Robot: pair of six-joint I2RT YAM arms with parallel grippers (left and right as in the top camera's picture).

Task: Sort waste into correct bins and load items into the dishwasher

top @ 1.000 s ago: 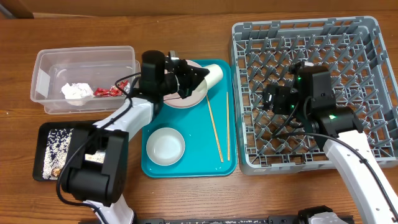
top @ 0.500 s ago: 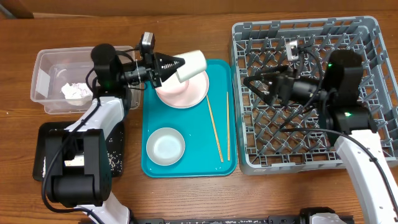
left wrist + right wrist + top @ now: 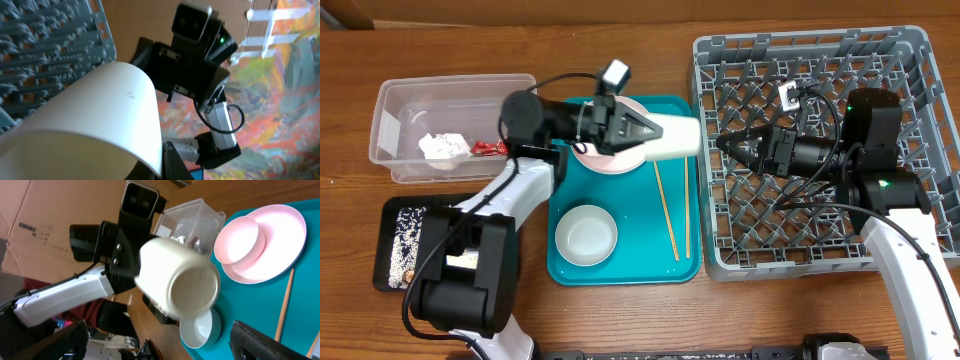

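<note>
Step in hand: loading the dishwasher, cup transfer from arm to arm.

Left gripper (image 3: 648, 132) is clamped on the white cup (image 3: 676, 137), gripping its rim end. The cup is held on its side in the air, over the right edge of the teal tray (image 3: 620, 272), base pointing at the grey dish rack (image 3: 912, 60). The rack fills the table's right side up to the far right corner.

Right gripper (image 3: 725, 141) hangs over the rack's left edge and faces the cup, near it but not touching. Its fingers are spread wide (right wrist view shows one dark finger (image 3: 272, 340) at each lower corner, with the cup's base between and beyond them).

Waste looks sorted. The napkin (image 3: 442, 146) and red wrapper (image 3: 488, 148) lie in the clear tub (image 3: 392, 100) at the far left corner. Rice scraps (image 3: 405, 240) are in the black tray (image 3: 390, 208) by the left edge.

Not yet loaded, all on the teal tray: pink plate (image 3: 610, 160) with a small bowl (image 3: 240, 240) on it, white bowl (image 3: 586, 235), chopsticks (image 3: 666, 205).

Judgement on the next move: the right fingers need to close over the cup's base end, and the left should let go only once that grip is firm. The cup then goes mouth down onto the rack's pegs. Main risk is a smooth round wall slipping at release.
</note>
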